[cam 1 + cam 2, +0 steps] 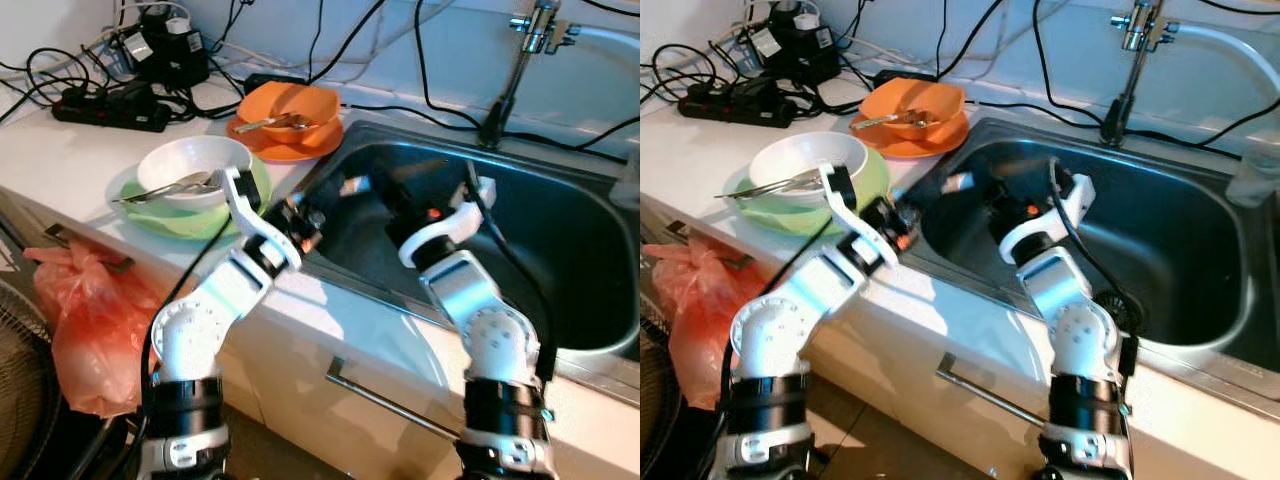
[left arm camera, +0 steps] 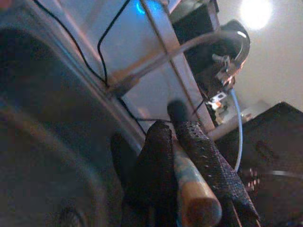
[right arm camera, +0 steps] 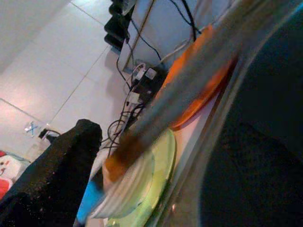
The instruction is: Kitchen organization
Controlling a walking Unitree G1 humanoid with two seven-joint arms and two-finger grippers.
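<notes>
Your left gripper (image 2: 182,156) pinches a wooden-handled utensil (image 2: 194,198) over the sink's (image 1: 560,230) left edge; release it inside next.

No text or label can be read anywhere.

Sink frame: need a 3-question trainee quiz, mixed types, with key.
1. True or false: the orange bowl sits on a green plate.
2. Multiple choice: what is the left gripper doing? A) hanging open above the counter B) shut on a wooden-handled utensil C) gripping the faucet
3. Fill in: the white bowl holds ____ and rests on the green plate.

Key: 1 false, it sits on an orange plate. 2 B. 3 metal cutlery.
</notes>
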